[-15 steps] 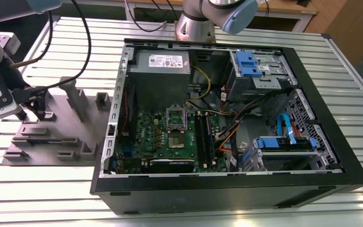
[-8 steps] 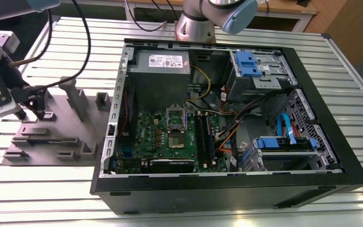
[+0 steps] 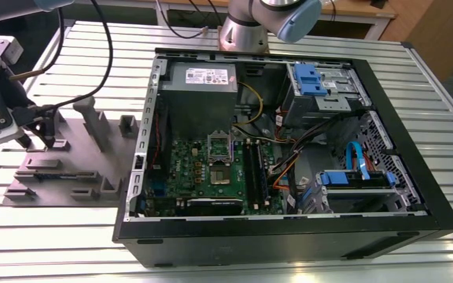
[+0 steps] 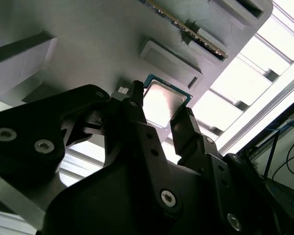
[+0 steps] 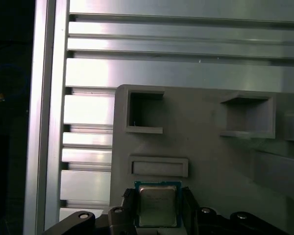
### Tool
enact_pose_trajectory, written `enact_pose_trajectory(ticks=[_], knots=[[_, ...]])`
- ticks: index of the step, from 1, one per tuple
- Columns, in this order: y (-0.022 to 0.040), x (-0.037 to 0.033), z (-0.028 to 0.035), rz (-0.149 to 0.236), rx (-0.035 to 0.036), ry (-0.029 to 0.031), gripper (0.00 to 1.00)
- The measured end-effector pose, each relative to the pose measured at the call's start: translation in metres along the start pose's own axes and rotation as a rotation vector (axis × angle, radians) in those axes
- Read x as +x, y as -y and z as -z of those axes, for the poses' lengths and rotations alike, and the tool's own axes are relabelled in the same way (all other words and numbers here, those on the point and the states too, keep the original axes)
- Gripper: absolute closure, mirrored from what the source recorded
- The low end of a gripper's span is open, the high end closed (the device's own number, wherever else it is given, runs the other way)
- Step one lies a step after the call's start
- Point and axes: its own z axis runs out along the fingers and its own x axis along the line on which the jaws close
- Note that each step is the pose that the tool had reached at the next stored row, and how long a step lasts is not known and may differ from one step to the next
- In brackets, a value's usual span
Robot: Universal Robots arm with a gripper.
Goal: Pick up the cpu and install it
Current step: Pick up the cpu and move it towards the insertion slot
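Observation:
The cpu (image 5: 157, 204) is a small square chip with a silvery top and a teal edge. It sits between my gripper's two black fingers (image 5: 129, 205), just over the grey fixture plate (image 5: 206, 161). In the second wrist view the cpu (image 4: 162, 100) shows the same way, with a finger against each of two opposite edges. My gripper (image 3: 39, 141) is low over the plate (image 3: 69, 171) at the exterior view's left, shut on the cpu. The socket (image 3: 220, 151) on the green board (image 3: 203, 171) lies inside the open computer case, well to the right of the gripper.
The open black computer case (image 3: 415, 194) holds a grey power box (image 3: 201, 79), blue drive brackets (image 3: 309, 79) and loose cables (image 3: 289, 159). Upright grey blocks (image 3: 101, 121) and pockets (image 5: 146, 112) stand on the fixture plate. The slatted metal table (image 3: 45, 224) lies all around.

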Motion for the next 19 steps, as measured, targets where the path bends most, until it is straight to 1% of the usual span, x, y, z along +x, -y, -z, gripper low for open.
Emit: enact_pose_trajectory(ticks=[8, 14, 19], knots=[[0.0, 0.0, 0.0004, 0.0, 0.0, 0.0, 0.53], [-0.0002, 0.0, 0.0038, 0.0, 0.0001, 0.0, 0.53], [-0.0002, 0.0, 0.0048, 0.0, 0.0001, 0.0, 0.53]])
